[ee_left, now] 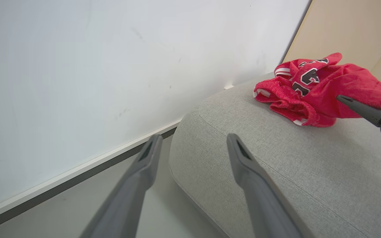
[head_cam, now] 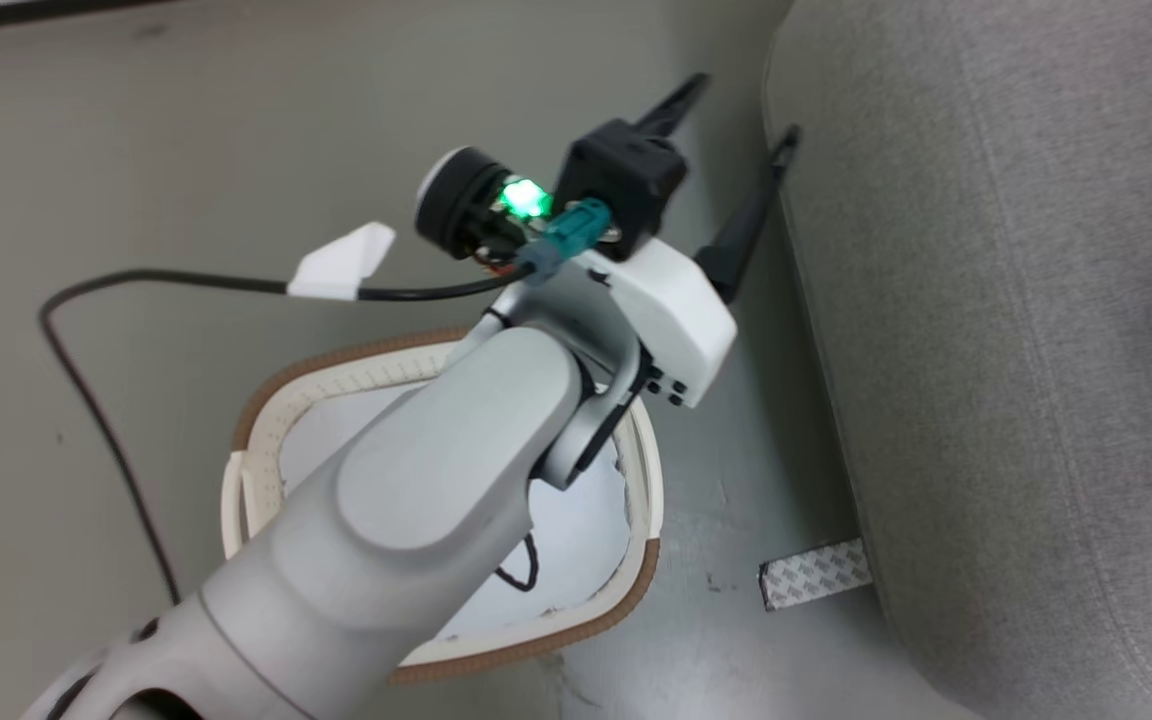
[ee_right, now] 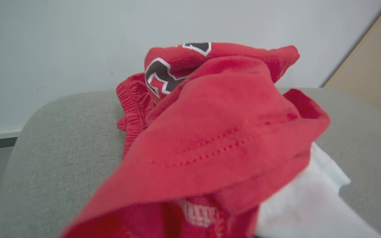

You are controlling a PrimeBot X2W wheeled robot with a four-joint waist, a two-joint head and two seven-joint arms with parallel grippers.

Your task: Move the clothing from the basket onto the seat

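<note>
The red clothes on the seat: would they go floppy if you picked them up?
Probably floppy: the clothing lies crumpled in soft folds on the seat. Likely light, as its thin folds hold themselves up. It probably won't roll, being a shapeless heap.

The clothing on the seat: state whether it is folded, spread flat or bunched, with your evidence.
Bunched. In the left wrist view the clothing lies as a crumpled red heap on the seat, lettering creased.

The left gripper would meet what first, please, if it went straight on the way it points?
Probably the rounded edge of the seat, just ahead of the left gripper; depth is unclear.
</note>
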